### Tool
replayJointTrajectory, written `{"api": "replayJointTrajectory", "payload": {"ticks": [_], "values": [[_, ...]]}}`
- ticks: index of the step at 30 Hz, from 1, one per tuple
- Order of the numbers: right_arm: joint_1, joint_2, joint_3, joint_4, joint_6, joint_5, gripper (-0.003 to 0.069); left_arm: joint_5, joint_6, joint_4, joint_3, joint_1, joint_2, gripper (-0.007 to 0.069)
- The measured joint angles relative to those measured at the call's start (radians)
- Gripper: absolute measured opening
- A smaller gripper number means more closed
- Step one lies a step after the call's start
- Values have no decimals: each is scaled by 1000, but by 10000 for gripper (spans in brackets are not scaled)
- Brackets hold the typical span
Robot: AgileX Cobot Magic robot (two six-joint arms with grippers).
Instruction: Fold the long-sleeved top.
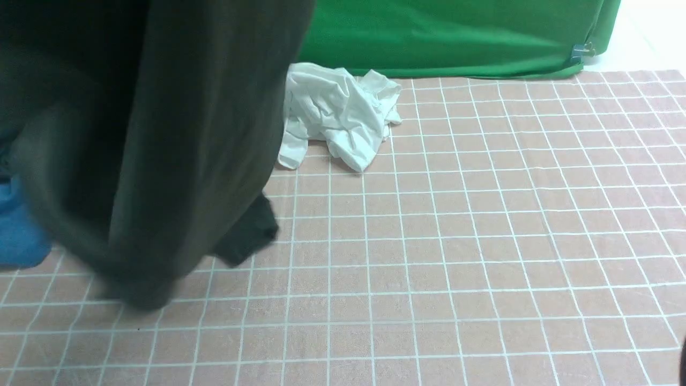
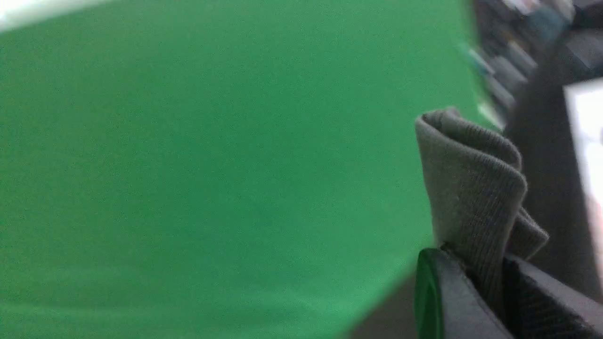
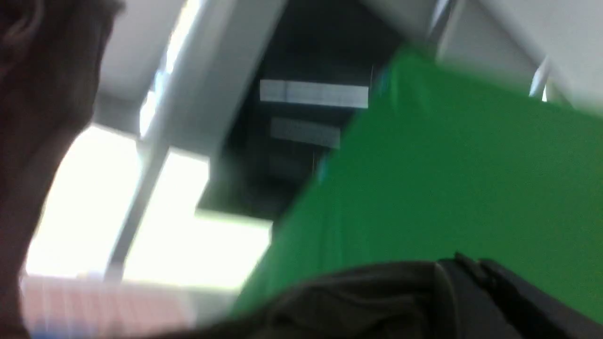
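Observation:
The long-sleeved top [image 1: 161, 139] hangs lifted over the left of the table in the front view, dark and blurred, its lower end near the cloth. Neither gripper shows in the front view. In the left wrist view my left gripper [image 2: 476, 263] is shut on a ribbed knit edge of the top [image 2: 471, 183], which sticks up between the fingers. In the right wrist view my right gripper [image 3: 464, 263] has its jaws close together on a thin dark edge, and dark fabric of the top [image 3: 358, 301] drapes beside it.
A smaller dark garment [image 1: 249, 230] lies behind the hanging top. A blue shirt [image 1: 19, 230] lies at the left edge. A crumpled white garment [image 1: 337, 115] lies at the back by the green backdrop [image 1: 455, 37]. The pink checked tablecloth [image 1: 482, 241] covers the table.

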Motion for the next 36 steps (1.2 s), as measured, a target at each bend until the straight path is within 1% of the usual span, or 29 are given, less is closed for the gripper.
{"api": "replayJointTrajectory", "payload": {"ticks": [2,3,4,5,7,8,9,10,11,12,13,14,15,17,21,22,25,27,28,29,30,31,32,33,34,35,36], "values": [[-68,26,77,-117,75,95,34,-85,-7,-105,151,0,43,71],[-101,42,128,-164,99,122,34,-118,-10,-136,208,0,55,71],[-128,60,190,-195,114,137,34,-154,-10,-196,280,0,75,71],[-172,82,273,-233,122,146,34,-197,2,-308,380,0,103,71],[-251,110,420,-262,122,121,34,-257,63,-443,506,0,141,71],[-259,112,434,-262,122,115,34,-264,73,-480,519,0,146,71],[-315,121,528,-272,122,66,34,-322,154,-619,607,0,190,71],[-369,123,597,-278,122,0,34,-370,242,-725,669,-3,224,71],[-390,123,627,-280,122,-21,34,-391,309,-807,701,-7,252,71],[-424,123,672,-285,122,-72,34,-427,391,-917,729,-17,298,71],[-458,122,725,-287,122,-145,34,-454,478,-995,745,-31,337,71],[-464,121,731,-287,122,-154,34,-458,492,-1038,746,-36,353,71],[-496,119,772,-288,122,-215,34,-482,584,-1118,743,-60,415,71],[-521,117,813,-288,122,-283,34,-500,659,-1187,720,-99,493,71],[-555,120,830,-286,121,-325,50,-506,704,-1221,649,-163,622,71],[-572,120,830,-286,125,-341,69,-506,719,-1226,612,-186,668,71],[-607,120,830,-286,162,-343,155,-496,774,-1230,563,-217,737,74],[-634,113,830,-288,219,-321,269,-467,824,-1235,523,-227,791,104],[-644,105,830,-289,251,-304,347,-451,831,-1235,508,-228,812,130],[-646,102,830,-289,256,-300,360,-446,831,-1235,503,-228,816,143],[-655,81,830,-289,293,-268,442,-433,834,-1234,492,-228,841,183],[-658,56,830,-291,323,-240,493,-424,834,-1223,485,-228,856,265],[-658,51,830,-291,328,-235,499,-424,834,-1219,486,-228,858,265],[-658,14,830,-292,367,-192,526,-420,831,-1179,484,-227,867,361],[-658,-16,830,-292,399,-163,531,-414,824,-1151,484,-227,867,411],[-655,-48,830,-292,427,-133,527,-410,810,-1103,484,-226,862,484],[-655,-81,830,-292,455,-103,515,-403,792,-1062,484,-220,853,540]]}}
